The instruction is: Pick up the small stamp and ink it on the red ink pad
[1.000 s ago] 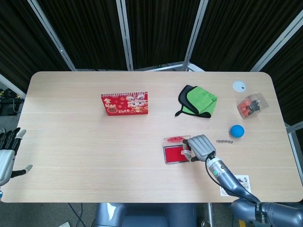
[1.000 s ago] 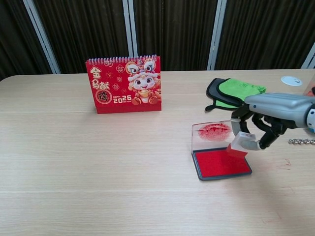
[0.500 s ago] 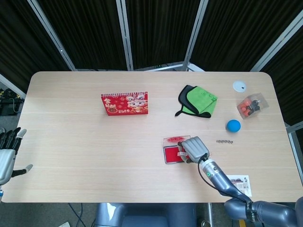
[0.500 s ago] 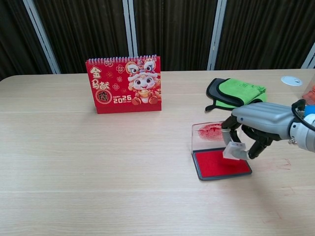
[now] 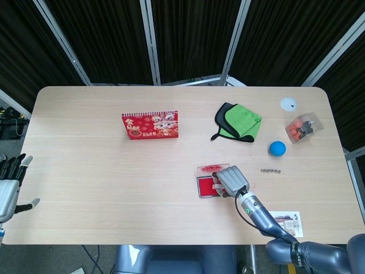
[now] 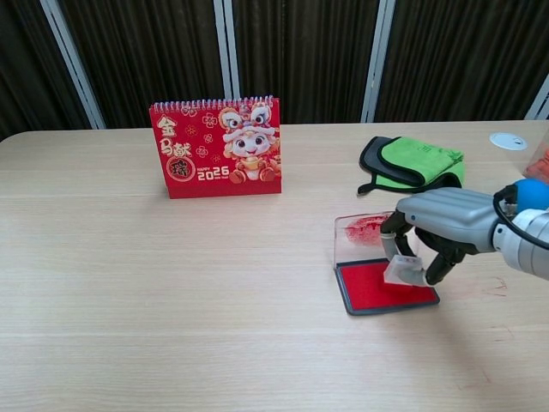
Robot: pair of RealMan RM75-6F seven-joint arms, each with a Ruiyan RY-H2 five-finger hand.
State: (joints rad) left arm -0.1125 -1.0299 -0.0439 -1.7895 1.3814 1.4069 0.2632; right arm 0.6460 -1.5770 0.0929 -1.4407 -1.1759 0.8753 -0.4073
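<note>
The red ink pad [image 6: 376, 288] lies open on the table, its clear lid [image 6: 358, 233] standing up behind it with red smears; it is also visible in the head view [image 5: 205, 186]. My right hand [image 6: 437, 225] [image 5: 230, 180] holds the small clear stamp [image 6: 403, 269] between its fingers, the stamp's base down on the pad's right part. My left hand [image 5: 8, 184] hangs off the table's left edge with fingers spread and nothing in it; the chest view does not show it.
A red 2026 desk calendar [image 6: 216, 147] stands at the back left. A green and black cloth [image 6: 410, 163] lies behind the pad. A blue ball [image 5: 277, 148], a small chain [image 5: 271, 170], a clear box of small items [image 5: 303, 128], a white disc [image 5: 288, 104] and a printed card [image 5: 285, 224] sit to the right.
My right hand has moved left and down with the stamp, from the pad's right edge onto its surface. The blue ball has rolled toward the back left. The left hand stayed put.
</note>
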